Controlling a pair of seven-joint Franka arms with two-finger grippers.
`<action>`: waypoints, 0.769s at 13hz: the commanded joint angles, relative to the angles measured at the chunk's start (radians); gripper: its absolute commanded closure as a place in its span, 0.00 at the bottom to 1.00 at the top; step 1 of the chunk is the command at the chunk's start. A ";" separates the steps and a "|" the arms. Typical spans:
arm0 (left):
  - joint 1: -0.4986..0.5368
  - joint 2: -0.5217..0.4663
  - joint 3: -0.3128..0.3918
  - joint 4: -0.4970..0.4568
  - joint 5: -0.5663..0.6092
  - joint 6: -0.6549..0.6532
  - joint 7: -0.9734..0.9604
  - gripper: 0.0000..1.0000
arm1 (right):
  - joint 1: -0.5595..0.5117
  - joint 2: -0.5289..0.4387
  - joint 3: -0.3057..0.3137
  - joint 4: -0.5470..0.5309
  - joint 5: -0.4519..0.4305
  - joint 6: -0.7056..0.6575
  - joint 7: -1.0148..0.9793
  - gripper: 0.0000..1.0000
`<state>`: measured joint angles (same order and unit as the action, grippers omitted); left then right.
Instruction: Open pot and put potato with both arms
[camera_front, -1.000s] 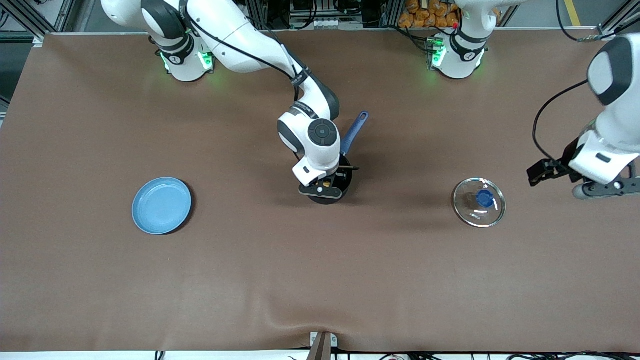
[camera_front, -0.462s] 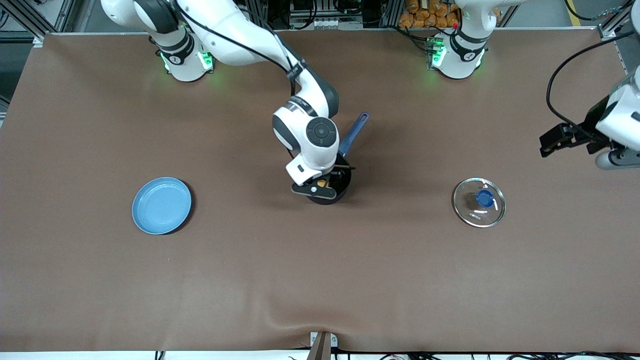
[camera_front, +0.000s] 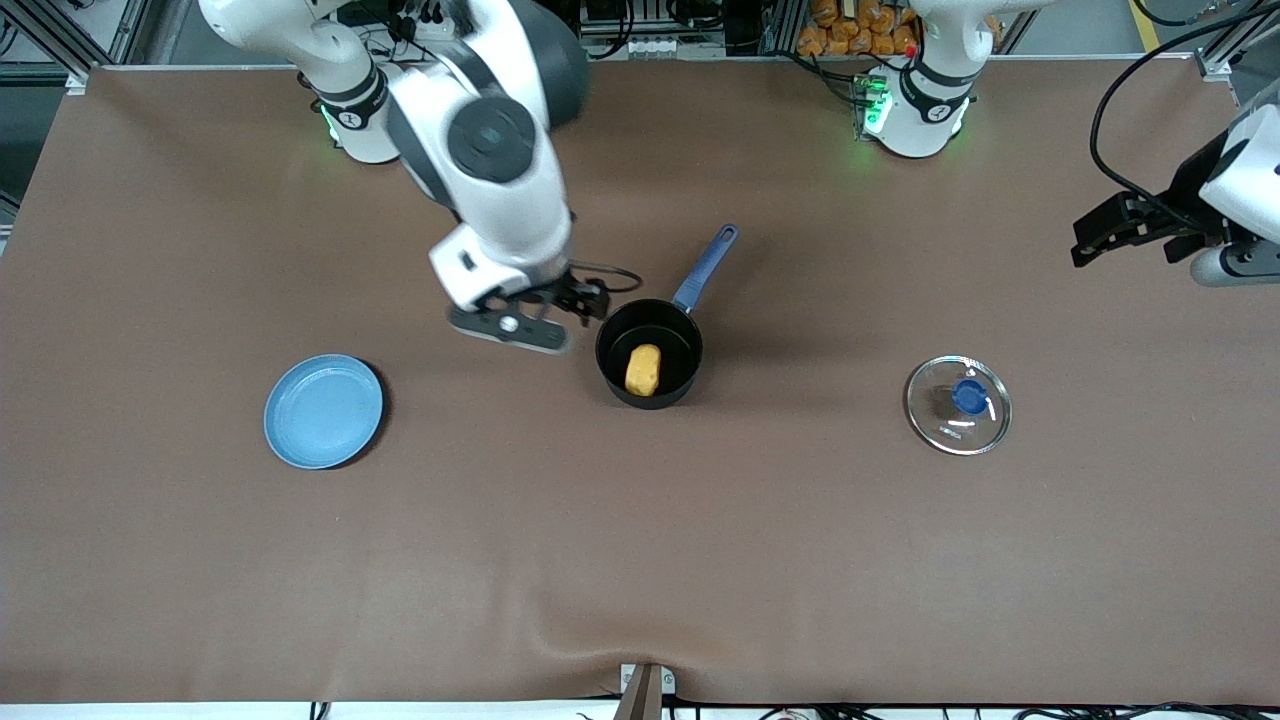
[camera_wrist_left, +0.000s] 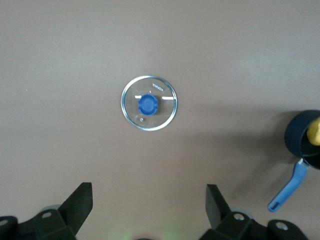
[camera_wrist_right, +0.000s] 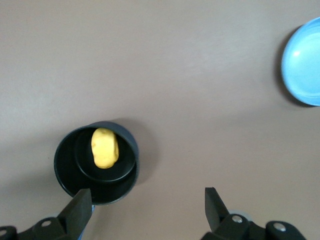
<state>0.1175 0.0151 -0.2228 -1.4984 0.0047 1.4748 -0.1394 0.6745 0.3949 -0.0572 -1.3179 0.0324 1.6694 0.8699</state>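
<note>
The brown surface (camera_front: 640, 560) carries 3 separate things. The blue plate (camera_front: 323, 411) lies toward the right arm's end, the glass lid (camera_front: 958, 404) toward the left arm's end, and the pot (camera_front: 649, 353) stands uncovered between them. The potato (camera_front: 643, 369) lies inside the pot. The right tool (camera_front: 575, 302), fingers apart and empty, hangs high above the table. The left tool (camera_front: 1095, 230), fingers also apart, hangs high over the surface's edge at its own end.

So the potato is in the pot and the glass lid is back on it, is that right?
Not quite. The potato is in the pot, but the glass lid lies on the table toward the left arm's end, off the pot; the front view shows this.
</note>
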 joint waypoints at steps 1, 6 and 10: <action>-0.045 -0.072 0.022 -0.052 -0.020 -0.024 0.001 0.00 | -0.117 -0.196 0.046 -0.153 0.014 -0.011 -0.093 0.00; -0.067 -0.119 0.048 -0.114 -0.022 -0.027 0.000 0.00 | -0.370 -0.393 0.045 -0.195 0.004 -0.199 -0.510 0.00; -0.062 -0.103 0.045 -0.100 -0.025 -0.031 0.001 0.00 | -0.532 -0.419 -0.011 -0.190 -0.005 -0.226 -0.852 0.00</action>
<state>0.0556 -0.0756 -0.1827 -1.5887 0.0023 1.4496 -0.1414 0.1916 -0.0040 -0.0505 -1.4746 0.0299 1.4359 0.1382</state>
